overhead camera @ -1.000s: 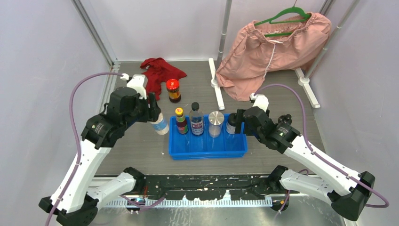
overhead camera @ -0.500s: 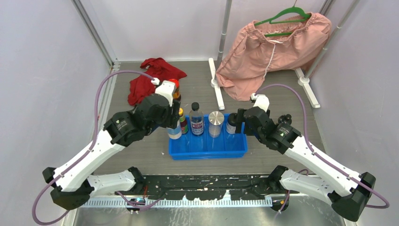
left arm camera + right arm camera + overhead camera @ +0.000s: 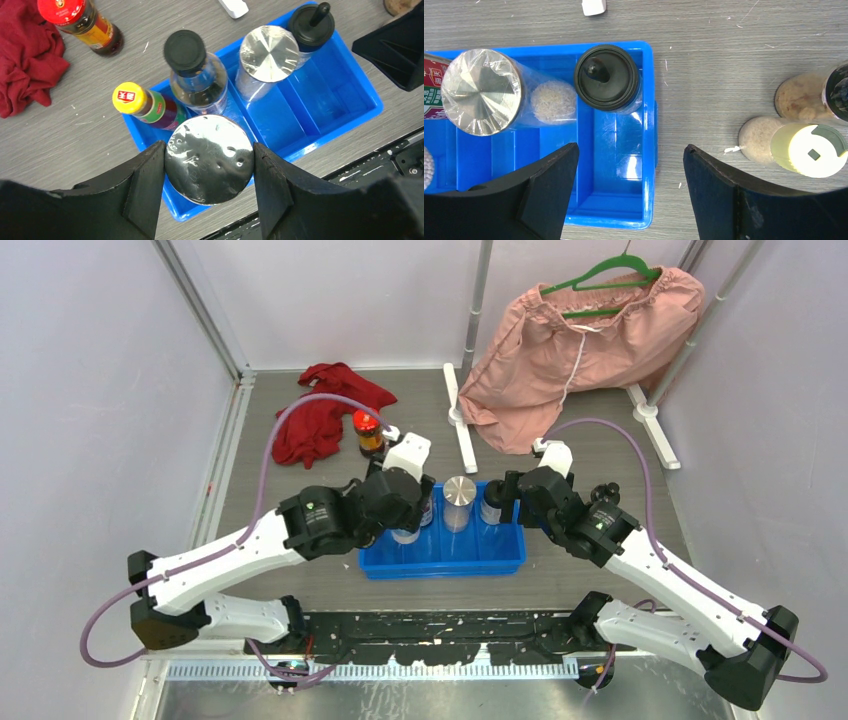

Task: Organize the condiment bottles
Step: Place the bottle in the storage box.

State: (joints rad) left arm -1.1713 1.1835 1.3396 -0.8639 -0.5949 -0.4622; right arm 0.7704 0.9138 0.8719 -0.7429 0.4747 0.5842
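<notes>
The left gripper (image 3: 209, 160) is clamped on a silver-lidded jar (image 3: 209, 150), one black finger on each side of the lid, over the near left part of the blue tray (image 3: 350, 82). Whether the jar's base touches the tray floor cannot be told.

Four containers line the tray's far side, from left to right:
- a yellow-capped bottle (image 3: 131, 97)
- a clear black-capped bottle (image 3: 185, 49)
- a second silver-lidded jar (image 3: 268, 53)
- a black knob-topped bottle (image 3: 311, 21)

The right gripper (image 3: 630, 150) hangs above the tray's right end with its jaws spread wide, holding nothing.

On the table (image 3: 724, 30) to the right of the tray, a beige jar (image 3: 806, 150) with a pale lid sits just beside a dark-capped jar (image 3: 809, 95). A red-capped sauce bottle (image 3: 67, 9) stands outside the tray near a crumpled red cloth (image 3: 25, 65). At the back, a pink garment (image 3: 580, 340) hangs from a green hanger (image 3: 610, 268).
</notes>
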